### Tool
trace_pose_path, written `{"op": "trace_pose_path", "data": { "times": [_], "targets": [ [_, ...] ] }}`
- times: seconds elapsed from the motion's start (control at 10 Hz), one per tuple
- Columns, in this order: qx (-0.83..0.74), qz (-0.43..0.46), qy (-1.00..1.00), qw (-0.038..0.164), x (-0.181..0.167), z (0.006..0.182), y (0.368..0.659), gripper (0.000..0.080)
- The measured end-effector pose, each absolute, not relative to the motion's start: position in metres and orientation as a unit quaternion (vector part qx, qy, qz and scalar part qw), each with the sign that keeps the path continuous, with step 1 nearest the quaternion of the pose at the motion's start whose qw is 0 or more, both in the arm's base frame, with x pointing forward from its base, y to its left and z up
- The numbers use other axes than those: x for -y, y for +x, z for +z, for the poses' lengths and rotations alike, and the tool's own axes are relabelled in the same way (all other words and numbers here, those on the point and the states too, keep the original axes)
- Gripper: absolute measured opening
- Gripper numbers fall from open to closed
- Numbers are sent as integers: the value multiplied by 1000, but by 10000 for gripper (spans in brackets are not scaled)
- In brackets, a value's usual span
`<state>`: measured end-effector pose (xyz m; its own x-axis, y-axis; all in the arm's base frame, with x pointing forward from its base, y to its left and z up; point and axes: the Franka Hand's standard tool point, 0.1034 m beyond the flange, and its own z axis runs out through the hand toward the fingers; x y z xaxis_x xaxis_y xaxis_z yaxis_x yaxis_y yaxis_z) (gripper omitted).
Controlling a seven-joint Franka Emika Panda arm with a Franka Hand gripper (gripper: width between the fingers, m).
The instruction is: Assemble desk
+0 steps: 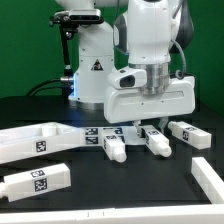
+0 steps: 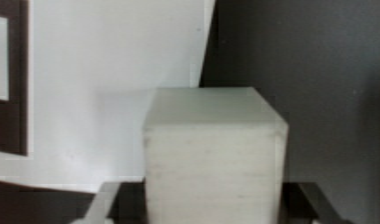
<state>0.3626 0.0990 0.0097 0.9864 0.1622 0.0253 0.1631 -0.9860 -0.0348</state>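
Three white desk legs lie in a row in the middle of the table: one at the exterior view's left (image 1: 112, 148), one in the middle (image 1: 156, 141) and one at the right (image 1: 189, 133). A fourth leg (image 1: 36, 181) lies at the front left. The flat desk top (image 1: 35, 141) lies at the far left. My gripper (image 1: 151, 126) is down on the far end of the middle leg. In the wrist view the gripper (image 2: 213, 206) has its dark pads against both sides of that leg (image 2: 212, 140), which still rests on the table.
The marker board (image 1: 96, 130) lies just behind the row of legs, in front of the robot base (image 1: 92, 70). A white block (image 1: 210, 177) sits at the front right. A white strip (image 1: 100, 215) runs along the front edge. A broad white surface (image 2: 107, 80) lies beyond the leg.
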Motion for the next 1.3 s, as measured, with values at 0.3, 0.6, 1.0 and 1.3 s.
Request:
{"op": "trace_pose_path", "data": {
  "times": [0.3, 0.6, 1.0, 1.3],
  "targets": [
    [83, -5, -996, 19, -98, 11, 361, 284],
    [109, 8, -994, 27, -64, 64, 374, 625],
    [121, 12, -992, 32, -48, 82, 390, 649],
    [109, 12, -993, 33, -28, 89, 392, 649]
  ]
}}
